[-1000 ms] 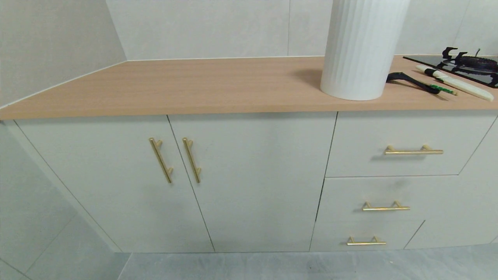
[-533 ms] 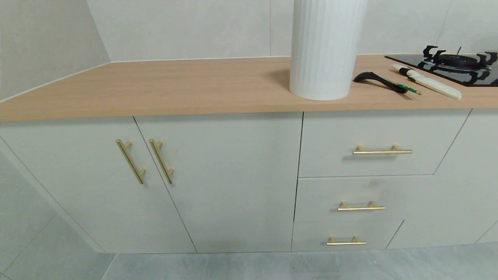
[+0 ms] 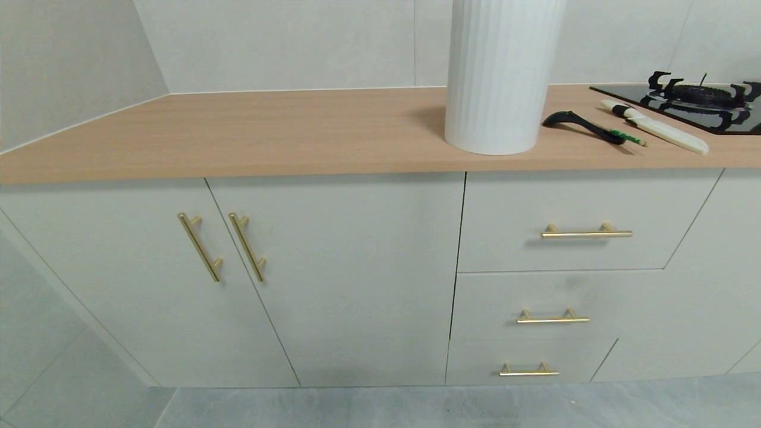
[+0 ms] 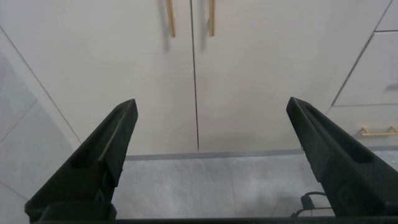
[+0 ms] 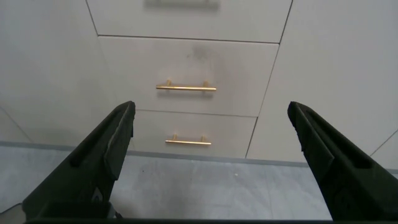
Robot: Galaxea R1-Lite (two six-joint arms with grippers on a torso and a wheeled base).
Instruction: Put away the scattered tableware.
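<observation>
On the wooden countertop (image 3: 267,131), just right of a tall white ribbed container (image 3: 499,77), lie a black spoon (image 3: 579,125) and a long white utensil (image 3: 660,134), near the hob (image 3: 701,101). Left gripper (image 4: 211,107) low, spread wide, empty, facing cabinet doors (image 4: 267,62). Right gripper (image 5: 211,109) likewise spread, empty, facing the drawers (image 5: 186,68).

Bright, soft, even light across the whole kitchen front, no harsh patches anywhere.

The white ribbed cylinder (image 3: 502,77) lays a faint shadow on the countertop (image 3: 267,131), on its left and towards the wall. There's a thin dark band under the counter lip and a soft smudge under the top drawer handle (image 3: 587,233). The glossy cooktop (image 3: 684,102) mirrors its burner grate (image 3: 704,94). The black ladle (image 3: 579,125) barely casts a shadow. At the head view's edges the cabinet seams splay outward, lens bend.
</observation>
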